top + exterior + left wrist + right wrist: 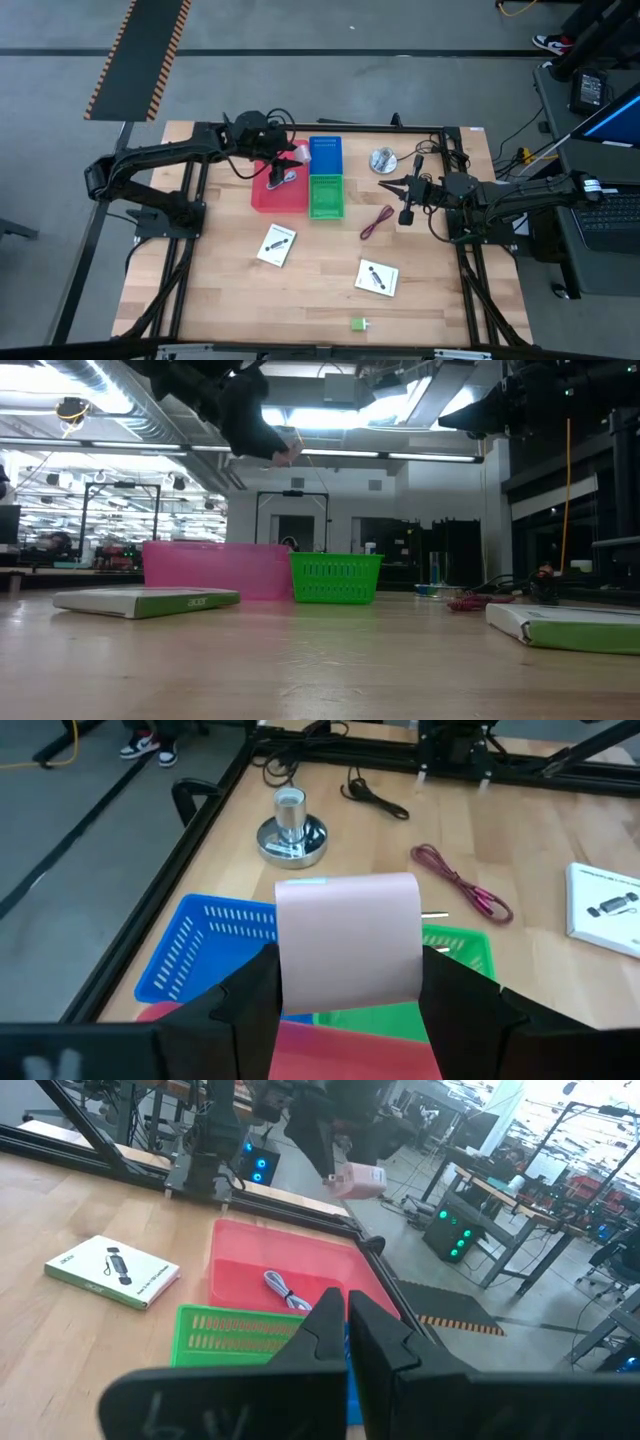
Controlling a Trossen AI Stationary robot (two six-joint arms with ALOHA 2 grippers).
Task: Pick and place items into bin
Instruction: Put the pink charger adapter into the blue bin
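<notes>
Pink block (347,945), clamped in left gripper (350,982) above red bin (279,190) (grey cable (281,180) inside). Risk: early release drops it into red bin. Right gripper (391,187), fingers closed, empty, waits over counter (320,290).

round silver disc (382,160) sits on the wooden table (230,300) beside the blue basket (326,155).

Read only one word, "acer", printed in white on green edge of flat box (146,601) lying on table (320,670).
</notes>
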